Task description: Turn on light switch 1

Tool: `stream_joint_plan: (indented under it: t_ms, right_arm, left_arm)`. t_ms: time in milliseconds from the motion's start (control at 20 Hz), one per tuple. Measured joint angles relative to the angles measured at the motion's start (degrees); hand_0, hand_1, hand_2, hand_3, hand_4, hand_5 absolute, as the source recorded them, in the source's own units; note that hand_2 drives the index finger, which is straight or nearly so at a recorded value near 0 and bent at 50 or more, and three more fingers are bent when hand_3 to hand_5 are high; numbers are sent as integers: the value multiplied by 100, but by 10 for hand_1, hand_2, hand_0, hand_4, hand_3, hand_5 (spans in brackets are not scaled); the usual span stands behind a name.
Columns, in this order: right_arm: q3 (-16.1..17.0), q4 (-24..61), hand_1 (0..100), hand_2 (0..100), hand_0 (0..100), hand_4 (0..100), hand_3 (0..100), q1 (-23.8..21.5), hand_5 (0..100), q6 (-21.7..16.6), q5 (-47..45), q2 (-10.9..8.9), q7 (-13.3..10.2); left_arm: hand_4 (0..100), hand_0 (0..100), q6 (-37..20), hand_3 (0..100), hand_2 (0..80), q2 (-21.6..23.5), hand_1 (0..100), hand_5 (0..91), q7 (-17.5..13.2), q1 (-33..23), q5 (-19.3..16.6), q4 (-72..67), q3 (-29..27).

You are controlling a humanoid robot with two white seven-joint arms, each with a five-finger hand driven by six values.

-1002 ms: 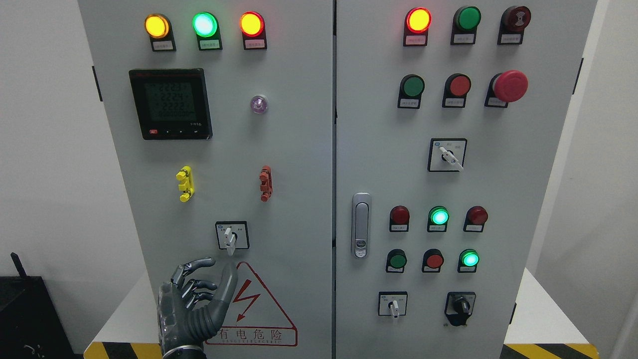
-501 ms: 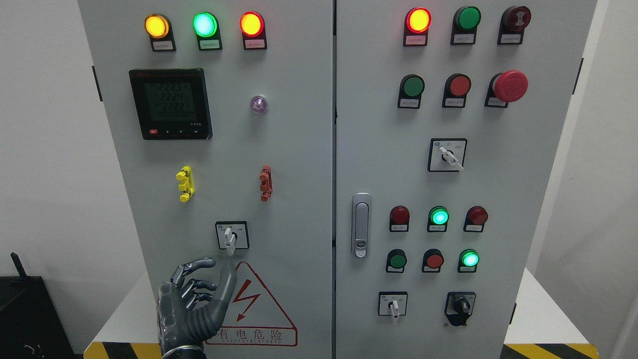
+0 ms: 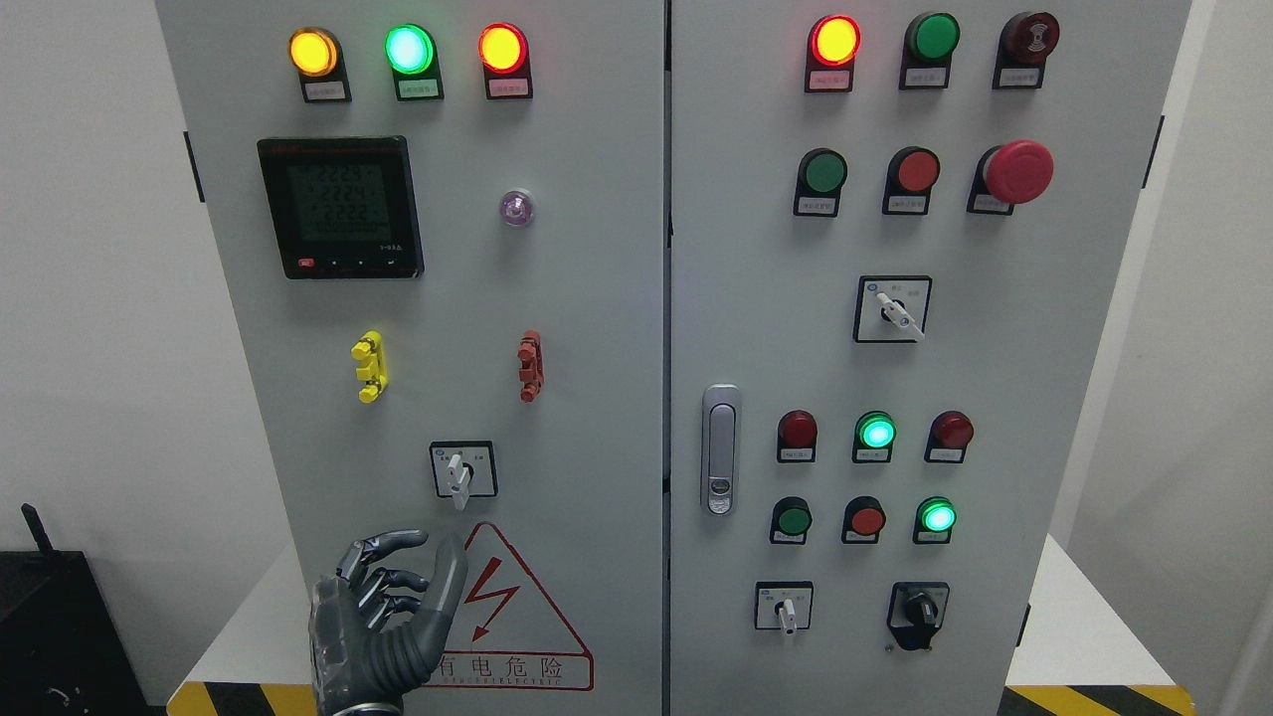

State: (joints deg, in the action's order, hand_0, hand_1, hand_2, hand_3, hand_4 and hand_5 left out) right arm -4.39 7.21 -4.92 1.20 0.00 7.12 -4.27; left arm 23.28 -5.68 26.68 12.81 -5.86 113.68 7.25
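Left hand hovering below the rotary switch, holding nothing.

The left hand [image 3: 383, 622], wrist cut off by the bottom edge, is showing loosely curled fingers [image 3: 393, 542]; the rotary switch [image 3: 462, 470] is sitting above, beside the warning triangle [image 3: 507, 607], its labels unreadable.

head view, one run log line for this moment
left hand: partly closed, below switch, no contact | switch: lever down | right hand: not in view

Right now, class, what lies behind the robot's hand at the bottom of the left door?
The left hand covers the left corner of the red warning triangle; the lightning bolt and most lettering show. Any print under the hand is hidden.
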Motion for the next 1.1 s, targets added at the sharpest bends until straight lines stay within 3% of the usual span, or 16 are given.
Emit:
stream_joint_plan:
  t_ms: [250,501,1102]
  right_arm:
    - [0,0,0,0,0,0,0,0,0,0,0,0,0]
    - [0,0,0,0,0,0,0,0,0,0,0,0,0]
    - [0,0,0,0,0,0,0,0,0,0,0,0,0]
  left_arm:
    - [790,260,-13,586,512,3,720,727,1,0,4,-3,5]
    - [856,287,-14,725,558,7,723,830,3,17,8,-7,5]
    - [864,309,-43,746,558,0,752,846,1,94,45,-18,-2]
